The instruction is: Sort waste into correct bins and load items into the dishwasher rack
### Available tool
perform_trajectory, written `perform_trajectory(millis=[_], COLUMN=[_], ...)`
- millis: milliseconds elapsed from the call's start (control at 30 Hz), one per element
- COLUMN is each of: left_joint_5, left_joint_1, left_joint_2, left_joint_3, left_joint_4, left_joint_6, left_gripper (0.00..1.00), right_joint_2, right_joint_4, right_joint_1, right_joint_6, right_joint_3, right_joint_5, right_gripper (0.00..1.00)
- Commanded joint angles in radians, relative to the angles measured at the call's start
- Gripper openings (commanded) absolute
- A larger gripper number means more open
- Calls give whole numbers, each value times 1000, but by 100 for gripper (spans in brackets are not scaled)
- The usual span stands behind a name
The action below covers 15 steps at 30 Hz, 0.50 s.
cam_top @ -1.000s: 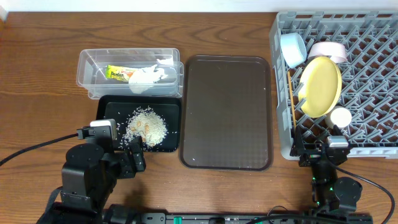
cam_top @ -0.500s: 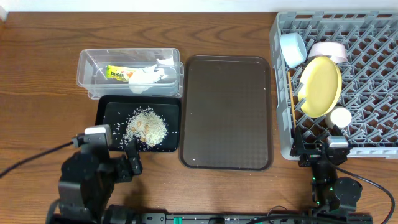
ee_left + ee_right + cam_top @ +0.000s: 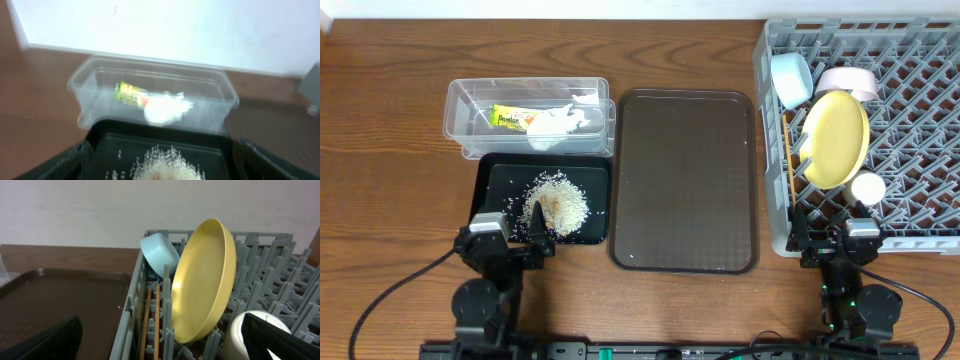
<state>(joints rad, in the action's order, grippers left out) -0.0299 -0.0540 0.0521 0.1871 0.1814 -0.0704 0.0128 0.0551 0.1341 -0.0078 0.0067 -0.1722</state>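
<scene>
Wood-grain table (image 3: 390,200) against white wall (image 3: 175,25), grey rack (image 3: 920,70) at right

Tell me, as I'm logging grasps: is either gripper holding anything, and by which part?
Nothing is held. The left gripper and the right gripper are both open, with nothing between their fingers in the wrist views.

Dark print on the yellow-green wrapper (image 3: 506,118). Too small and blurred to read. Nothing legible elsewhere.
</scene>
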Motion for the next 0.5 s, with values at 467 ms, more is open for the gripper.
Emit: perform_trajectory(millis=[467], left_joint_5=[21], left_joint_1=[7], left_joint_2=[-46], left_joint_3=[-183], left_joint_4=[-108], left_joint_6=[51], left_gripper=[91], right_joint_2=[-2], right_joint_4=[2], right_joint_1=[-10], right_joint_6=[-8], right_joint_3=[-1], right_joint_5=[-12], right_gripper=[99])
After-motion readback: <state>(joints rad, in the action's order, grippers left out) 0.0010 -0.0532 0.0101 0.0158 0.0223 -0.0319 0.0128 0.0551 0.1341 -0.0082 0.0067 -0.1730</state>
